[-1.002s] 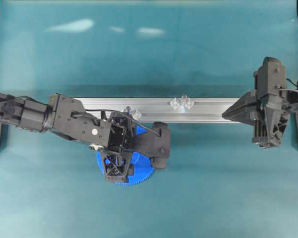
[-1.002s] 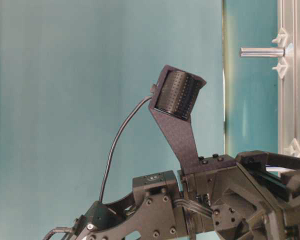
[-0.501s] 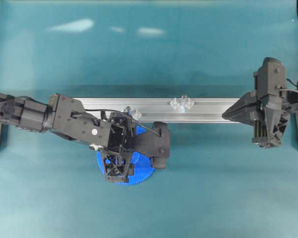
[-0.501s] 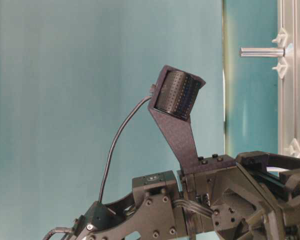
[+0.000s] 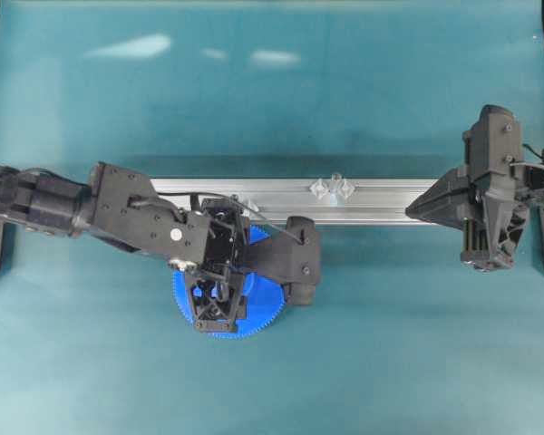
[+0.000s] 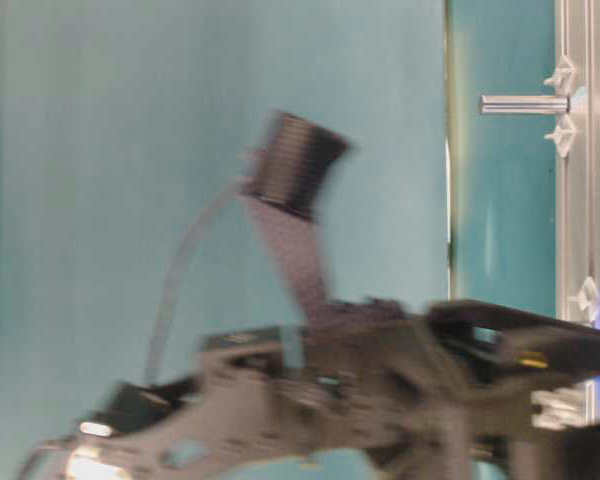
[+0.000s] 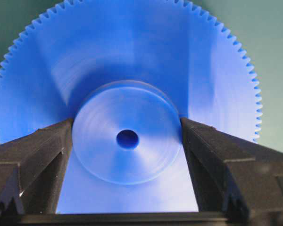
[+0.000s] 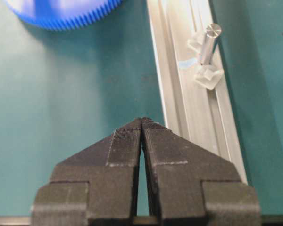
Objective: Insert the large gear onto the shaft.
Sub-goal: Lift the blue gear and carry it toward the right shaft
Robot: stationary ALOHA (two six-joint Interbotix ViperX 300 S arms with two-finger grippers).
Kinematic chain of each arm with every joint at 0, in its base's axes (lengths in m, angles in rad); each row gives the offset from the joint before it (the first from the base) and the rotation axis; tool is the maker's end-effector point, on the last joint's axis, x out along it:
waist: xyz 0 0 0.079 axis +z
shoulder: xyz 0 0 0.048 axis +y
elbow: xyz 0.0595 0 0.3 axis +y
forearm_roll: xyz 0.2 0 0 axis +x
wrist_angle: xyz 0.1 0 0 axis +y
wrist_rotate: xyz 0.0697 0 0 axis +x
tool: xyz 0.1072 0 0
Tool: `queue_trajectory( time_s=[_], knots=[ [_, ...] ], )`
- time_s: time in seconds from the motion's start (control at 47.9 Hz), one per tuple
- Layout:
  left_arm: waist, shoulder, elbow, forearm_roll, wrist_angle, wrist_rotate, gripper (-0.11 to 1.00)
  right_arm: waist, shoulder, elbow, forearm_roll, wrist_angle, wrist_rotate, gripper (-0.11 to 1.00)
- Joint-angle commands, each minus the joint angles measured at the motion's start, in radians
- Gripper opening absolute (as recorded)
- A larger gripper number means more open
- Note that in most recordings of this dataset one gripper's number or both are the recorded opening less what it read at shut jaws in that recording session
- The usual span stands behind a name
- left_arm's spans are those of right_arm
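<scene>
1. Table [image 5: 272, 82]: teal surface on which all items are laid out.
2. Aluminium rail [image 5: 381, 201]: long silvery bar lying across the middle of the table, on which the pins are carried.
3. Left gripper [image 7: 127, 136]: seen in the wrist view clamped on the raised hub of the gear, one finger pad [image 7: 52, 141] pressed against each side. It is blurred in the table-level view.
4. Right gripper [image 8: 142, 123]: fingertips are pressed together with nothing between; it is parked at the right end of the rail, just short of the pin, and is not engaged.
5. Large gear [image 5: 258, 304]: blue toothed disc, mostly hidden under the left arm in the overhead view, just in front of the rail.
6. Shaft [image 5: 334, 180]: small upright silvery pin flanked by pale brackets, well apart from the gear. A second pin is not made out here.

Step judged in hand: carrying the grasped gear. Next called for: the centre hole [image 7: 127, 139] is to be lined up over the pin and the gear lowered squarely.
</scene>
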Motion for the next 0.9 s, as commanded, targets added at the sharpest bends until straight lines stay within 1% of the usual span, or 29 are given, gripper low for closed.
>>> queue_trajectory(
  time_s=[0.0,0.188,0.334,0.417,0.605,0.73,0.876],
  knots=[
    [-0.002,-0.057,-0.051,0.0,0.035,0.0,0.76,0.003,-0.003,-0.008,0.002,-0.005,0.011,0.08],
    [0.006,-0.089,-0.094,0.0,0.061,0.014,0.76,0.003,-0.003,-0.008,0.002,-0.005,0.011,0.08],
    [0.038,-0.103,-0.135,0.002,0.1,0.02,0.76,0.002,-0.011,0.0,0.002,-0.005,0.011,0.08],
    [0.058,-0.11,-0.163,0.006,0.118,0.035,0.76,0.002,-0.028,0.009,0.002,-0.005,0.012,0.08],
    [0.1,-0.106,-0.229,0.006,0.133,0.114,0.76,0.002,-0.097,0.035,0.003,-0.003,0.012,0.08],
    [0.12,-0.097,-0.27,0.006,0.133,0.161,0.76,0.002,-0.153,0.055,0.003,0.018,0.014,0.08],
    [0.143,-0.072,-0.322,0.006,0.133,0.212,0.76,-0.005,-0.238,0.087,0.003,0.087,0.06,0.08]
  ],
)
